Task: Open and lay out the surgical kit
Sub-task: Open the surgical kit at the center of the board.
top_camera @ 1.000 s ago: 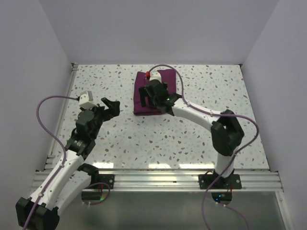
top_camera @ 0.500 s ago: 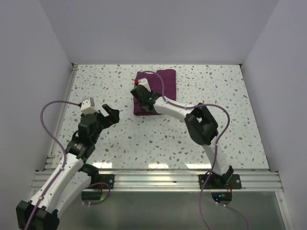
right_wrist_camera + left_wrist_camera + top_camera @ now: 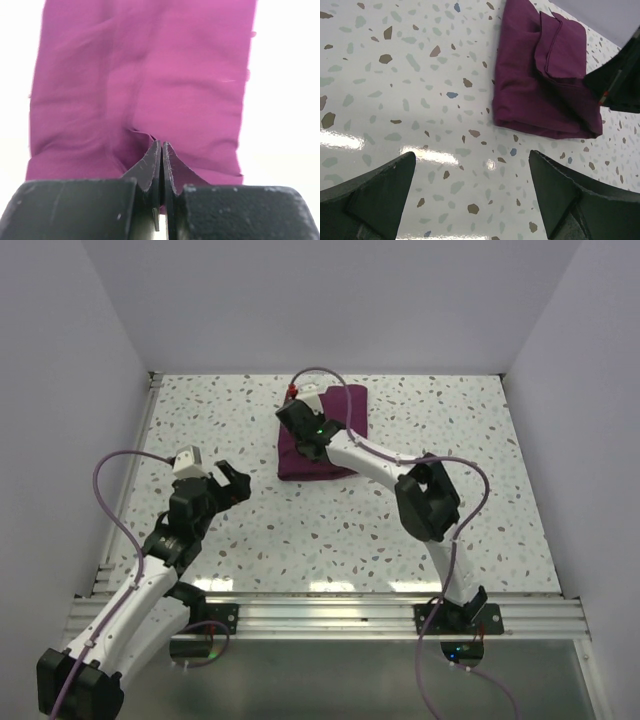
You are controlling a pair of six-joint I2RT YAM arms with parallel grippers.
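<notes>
Only wrist cam shows R pincer [image 3: 161, 145] pinching wrap [image 3: 150, 75].

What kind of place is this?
Probably a robot test cell, not a clinic: white walls around a speckled tabletop, left arm and right arm bolted to an aluminium rail, a folded purple wrap.

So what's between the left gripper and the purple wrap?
Only bare speckled tabletop. The left wrist view shows it running from the left gripper to the purple wrap's edge, nothing on it.
</notes>
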